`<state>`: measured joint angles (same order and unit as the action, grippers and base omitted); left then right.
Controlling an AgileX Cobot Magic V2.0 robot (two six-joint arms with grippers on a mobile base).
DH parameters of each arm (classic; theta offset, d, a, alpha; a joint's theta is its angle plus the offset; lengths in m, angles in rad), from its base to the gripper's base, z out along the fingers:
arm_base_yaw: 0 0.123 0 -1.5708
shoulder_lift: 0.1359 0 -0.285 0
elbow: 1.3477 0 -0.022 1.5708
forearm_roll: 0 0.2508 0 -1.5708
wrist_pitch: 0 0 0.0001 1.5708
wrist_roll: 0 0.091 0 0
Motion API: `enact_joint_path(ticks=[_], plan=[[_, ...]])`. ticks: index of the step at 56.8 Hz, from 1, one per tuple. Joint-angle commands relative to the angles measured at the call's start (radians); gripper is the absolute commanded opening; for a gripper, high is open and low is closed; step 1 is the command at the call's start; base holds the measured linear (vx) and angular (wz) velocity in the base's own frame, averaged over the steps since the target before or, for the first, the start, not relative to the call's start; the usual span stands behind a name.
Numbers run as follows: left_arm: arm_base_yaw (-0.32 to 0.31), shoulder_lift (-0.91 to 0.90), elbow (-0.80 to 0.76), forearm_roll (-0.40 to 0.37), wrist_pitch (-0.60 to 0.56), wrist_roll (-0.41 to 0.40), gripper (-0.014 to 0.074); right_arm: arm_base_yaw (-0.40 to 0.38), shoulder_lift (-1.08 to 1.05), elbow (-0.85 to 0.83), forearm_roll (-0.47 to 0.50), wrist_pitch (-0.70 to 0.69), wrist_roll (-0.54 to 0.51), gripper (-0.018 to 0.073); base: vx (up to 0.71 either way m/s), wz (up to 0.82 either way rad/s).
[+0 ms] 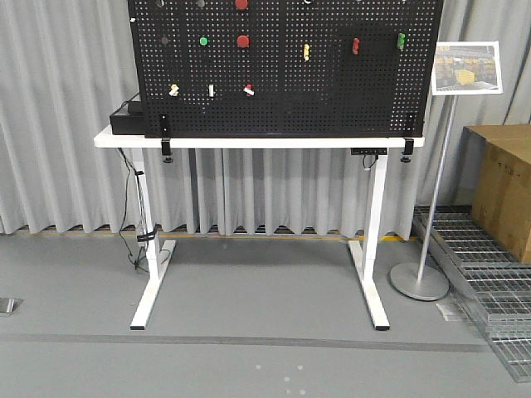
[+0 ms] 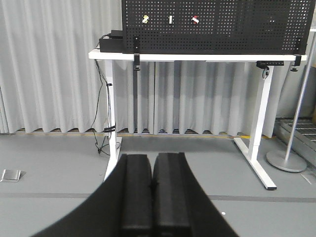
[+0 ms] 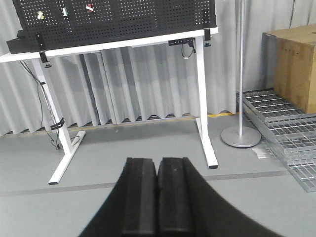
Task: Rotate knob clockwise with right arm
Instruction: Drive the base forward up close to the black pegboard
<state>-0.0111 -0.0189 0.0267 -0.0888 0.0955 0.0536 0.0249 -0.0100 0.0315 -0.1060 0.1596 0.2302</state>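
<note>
White bench (image 1: 249, 142) mid frame, black pegboard (image 1: 332, 91) standing on it, upper centre. Cardboard box (image 1: 502, 186) at right edge, sign stand (image 1: 431, 224) beside it. Left claw (image 2: 152, 192) bottom centre of its wrist view, pressed together. Right claw (image 3: 158, 192) likewise pressed together, well apart from the pegboard. Round red knob (image 1: 242, 41) on the pegboard, top centre.

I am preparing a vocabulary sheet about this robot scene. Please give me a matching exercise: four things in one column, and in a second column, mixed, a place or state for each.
Things
1. pegboard
2. cardboard box
3. sign stand
4. right gripper

Places or states
A. shut
B. clamped upright on the table
C. brown, at the far right edge
D. on a round base, just right of the table

Pairs: 1-B, 2-C, 3-D, 4-A
</note>
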Motion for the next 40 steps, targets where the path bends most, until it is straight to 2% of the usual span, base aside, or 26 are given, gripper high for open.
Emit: enact_joint_path(ticks=[1,40], plan=[[-0.002,-0.01,0.011,-0.003,-0.086,-0.002,-0.0006,-0.006,-0.013,0.005,-0.003,-0.082,-0.006,-0.0009,0.0,0.0],[-0.002,-0.01,0.011,-0.003,-0.086,-0.002,-0.0006,-0.006,-0.013,0.005,-0.003,-0.082,-0.006,-0.0009,0.0,0.0]])
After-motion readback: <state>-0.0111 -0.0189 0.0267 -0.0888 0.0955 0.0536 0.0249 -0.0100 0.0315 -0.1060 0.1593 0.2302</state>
